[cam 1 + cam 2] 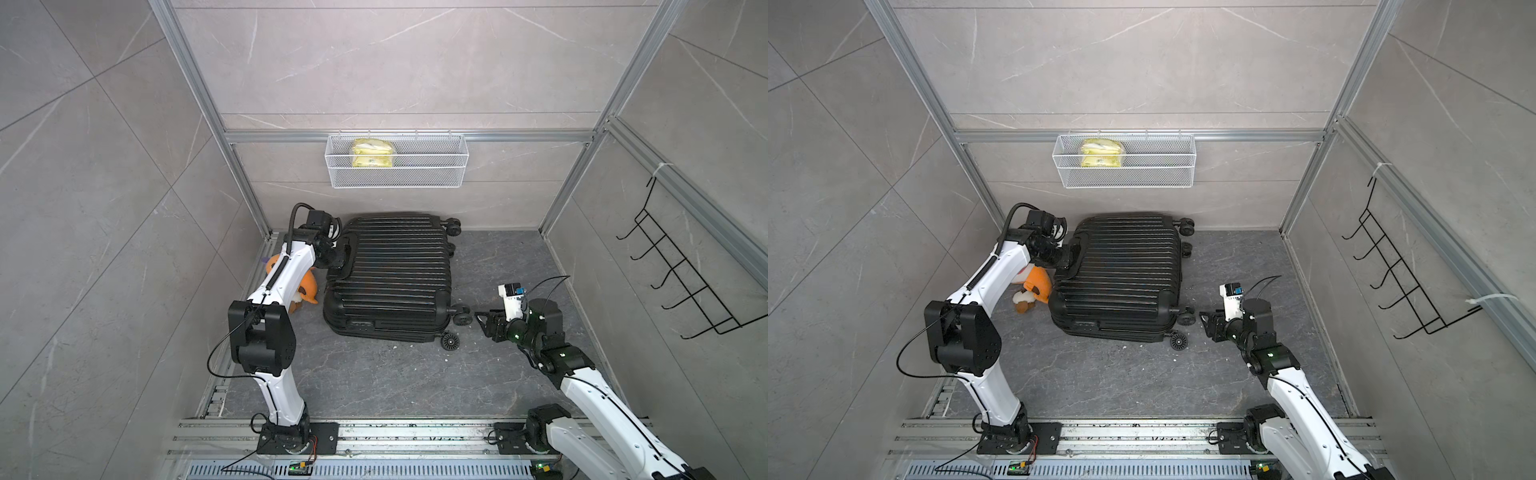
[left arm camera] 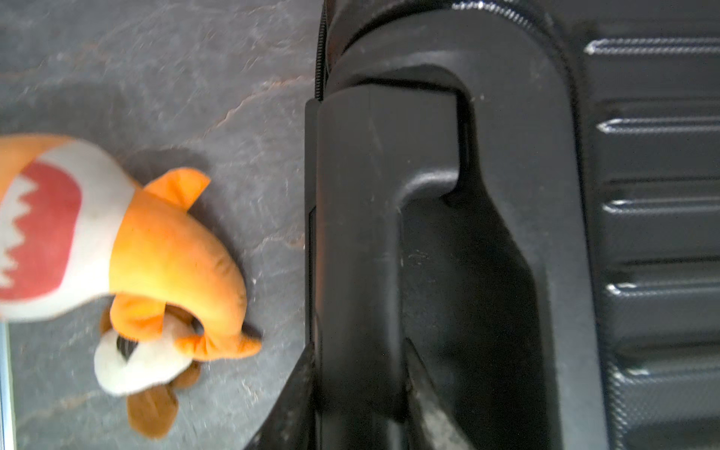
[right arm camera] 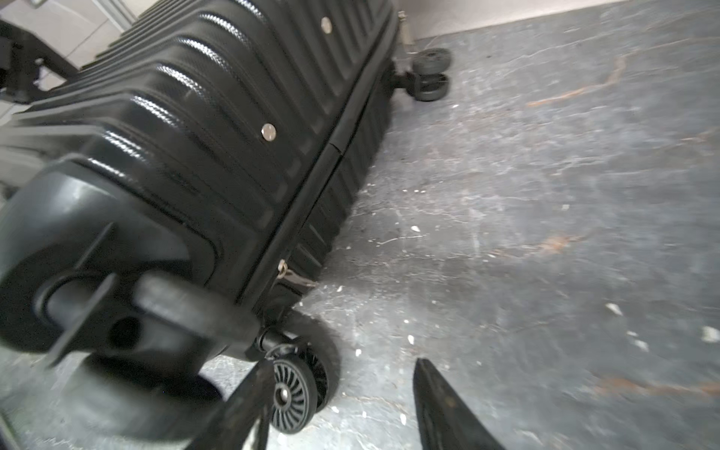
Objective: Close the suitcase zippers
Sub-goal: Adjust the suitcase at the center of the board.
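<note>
The left gripper [image 2: 358,389] is pinched shut on the handle [image 2: 358,214] of the suitcase [image 1: 390,274], with one finger on each side of the bar. The right gripper [image 3: 343,364] is open and holds nothing. In both top views it hangs just off the wheel end of the suitcase, apart from it, with its tips pointing at that end.

The suitcase lies flat on the floor [image 3: 545,195] with its ribbed shell up. Its two halves look pressed together. The zipper track [image 3: 311,187] runs along the seam on the wheel end. A small shiny pull tab [image 3: 290,274] sits on that seam, low down and right beside a wheel [image 3: 292,393]. An orange plush toy [image 2: 156,265] lies on the floor just beside the handle end.

I think the step now is to grab that tab. The right gripper should go in slowly, slip past the wheel, and pinch only the thin tab. Then it should pull straight along the seam, not away from it. The left gripper should hold the handle tight so the suitcase does not slide or roll.
</note>
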{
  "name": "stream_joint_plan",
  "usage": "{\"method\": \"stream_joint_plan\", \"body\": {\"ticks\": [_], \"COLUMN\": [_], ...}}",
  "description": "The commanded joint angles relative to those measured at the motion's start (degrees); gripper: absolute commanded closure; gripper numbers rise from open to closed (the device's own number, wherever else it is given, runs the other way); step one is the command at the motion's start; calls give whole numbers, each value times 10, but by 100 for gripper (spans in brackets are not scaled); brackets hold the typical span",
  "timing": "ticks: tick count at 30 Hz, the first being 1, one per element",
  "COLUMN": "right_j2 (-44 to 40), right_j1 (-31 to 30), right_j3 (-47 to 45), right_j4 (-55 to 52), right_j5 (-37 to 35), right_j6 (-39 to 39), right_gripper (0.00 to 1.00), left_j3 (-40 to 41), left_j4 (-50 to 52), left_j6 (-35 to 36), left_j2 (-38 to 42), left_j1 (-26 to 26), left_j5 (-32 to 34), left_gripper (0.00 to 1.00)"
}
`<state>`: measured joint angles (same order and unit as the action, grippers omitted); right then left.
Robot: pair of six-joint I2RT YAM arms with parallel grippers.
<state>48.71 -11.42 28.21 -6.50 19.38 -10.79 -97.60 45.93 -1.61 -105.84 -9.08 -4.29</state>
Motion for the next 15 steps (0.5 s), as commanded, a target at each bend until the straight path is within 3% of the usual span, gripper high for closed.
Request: {"method": "stream_joint_plan", "body": {"ticks": [1,8,15], "right_j2": [21,64,120], "right_j1": [-19,-63,-106], "right_j3": [-18,-41,-79], "right_j4": [87,139,251], "right_j5": [28,20,10], "right_j6": [-23,-46,-67], "right_gripper": [44,58,61], "left_j3": [-45,-152,-208], "left_j4": [-18,30,61], "left_j6": [76,64,57], "left_j2": [-31,-101,-141], "left_j1": [19,39,39], "left_j5": [-66,-96,-89], "left_gripper": [100,100,100]}}
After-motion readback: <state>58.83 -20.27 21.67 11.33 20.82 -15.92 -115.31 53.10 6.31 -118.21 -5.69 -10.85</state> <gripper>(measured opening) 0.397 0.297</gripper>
